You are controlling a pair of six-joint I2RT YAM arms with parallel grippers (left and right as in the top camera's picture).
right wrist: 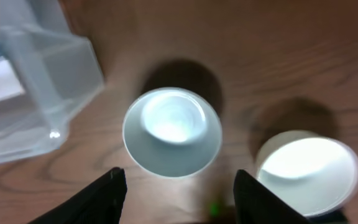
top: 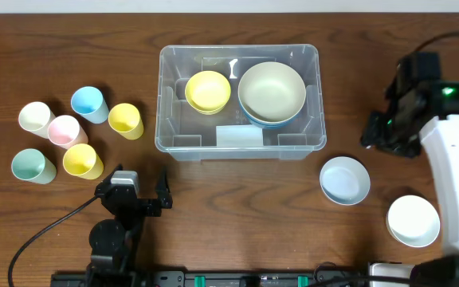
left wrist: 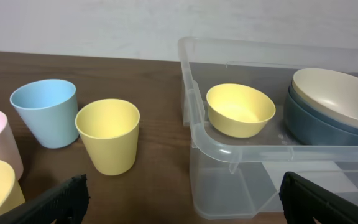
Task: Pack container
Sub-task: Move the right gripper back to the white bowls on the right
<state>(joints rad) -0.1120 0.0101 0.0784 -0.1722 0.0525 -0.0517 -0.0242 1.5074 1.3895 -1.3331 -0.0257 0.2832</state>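
Note:
The clear plastic container [top: 293, 148] stands mid-table. It holds a yellow bowl [top: 208, 91] and a beige bowl [top: 272, 89] stacked on a blue one. My right gripper [top: 382, 135] hovers to its right, open and empty. In the right wrist view the gripper [right wrist: 179, 193] is above a light blue bowl [right wrist: 173, 132], with a white bowl [right wrist: 306, 168] to the right and the container's corner [right wrist: 36, 93] at upper left. My left gripper [top: 132, 185] rests wide open near the front edge. Its wrist view shows the gripper [left wrist: 185, 205] facing the container's near corner [left wrist: 229, 149].
Several cups stand at the left: white [top: 35, 117], pink [top: 64, 130], blue [top: 88, 103], yellow [top: 125, 119], green [top: 32, 166] and another yellow [top: 82, 160]. The light blue bowl [top: 345, 179] and white bowl [top: 413, 220] sit on the table at front right.

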